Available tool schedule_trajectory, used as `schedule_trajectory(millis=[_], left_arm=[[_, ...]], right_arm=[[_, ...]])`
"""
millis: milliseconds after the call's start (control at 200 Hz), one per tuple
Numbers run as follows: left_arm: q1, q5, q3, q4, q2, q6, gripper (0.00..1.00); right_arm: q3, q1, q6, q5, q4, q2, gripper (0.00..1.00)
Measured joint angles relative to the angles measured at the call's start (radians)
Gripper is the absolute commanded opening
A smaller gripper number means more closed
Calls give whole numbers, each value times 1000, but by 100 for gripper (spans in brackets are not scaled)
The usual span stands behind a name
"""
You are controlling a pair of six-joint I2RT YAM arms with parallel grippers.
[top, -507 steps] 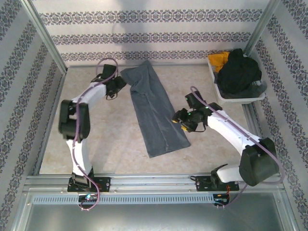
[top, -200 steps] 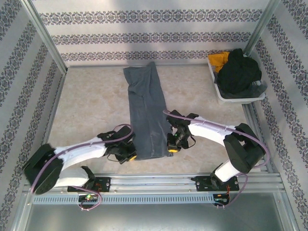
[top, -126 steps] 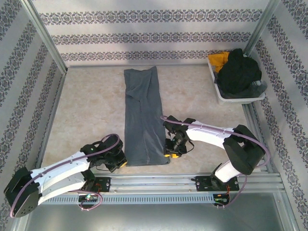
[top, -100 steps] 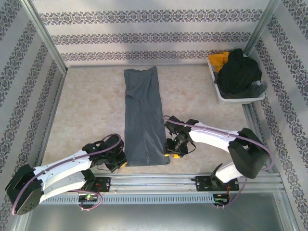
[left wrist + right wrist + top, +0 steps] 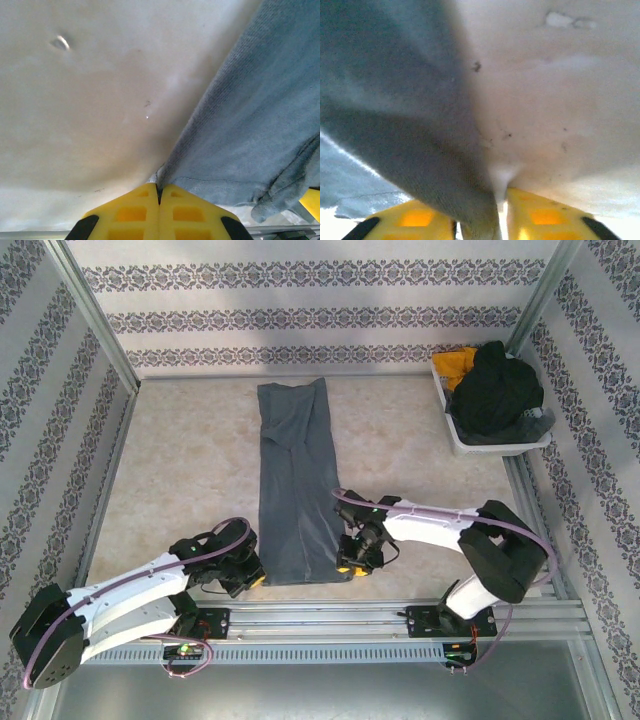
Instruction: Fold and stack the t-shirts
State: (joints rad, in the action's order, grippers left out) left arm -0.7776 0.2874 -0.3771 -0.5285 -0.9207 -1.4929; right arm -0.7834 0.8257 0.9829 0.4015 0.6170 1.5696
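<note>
Two pinches: left gripper [image 5: 159,197] squeezed closed on the grey shirt [image 5: 295,480] at its near corner, right gripper [image 5: 501,212] closing on the other near corner

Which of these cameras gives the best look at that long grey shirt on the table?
The top external view: the grey t-shirt lies there at full length. The left wrist view gives a near corner pinched in the left tool; the right wrist view, a blurred edge in the right tool.
</note>
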Motion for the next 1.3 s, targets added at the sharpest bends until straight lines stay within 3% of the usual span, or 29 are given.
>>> schedule_trajectory(millis=[70,400,570,849,1254,1299], left_arm=[[0,-1,-1,5,-4,1,0],[12,-109,-225,-28,-5,82,0],[138,-148,-278,9,-34,153,0],[420,-95,-370,255,-365,287,0],[565,-7,-650,423,-729,422,1],[574,1,-671,427,-764,431,20]], right_arm=[[-16,2,1,5,-1,18,0],[-208,-35,-33,-55,85,6,0],[-376,-134,-84,-72,151,32,0],[-666,-280,-151,-62,168,268,0],[-1091,-399,-168,-9,184,605,0],[-1125,-408,-168,2,185,636,20]])
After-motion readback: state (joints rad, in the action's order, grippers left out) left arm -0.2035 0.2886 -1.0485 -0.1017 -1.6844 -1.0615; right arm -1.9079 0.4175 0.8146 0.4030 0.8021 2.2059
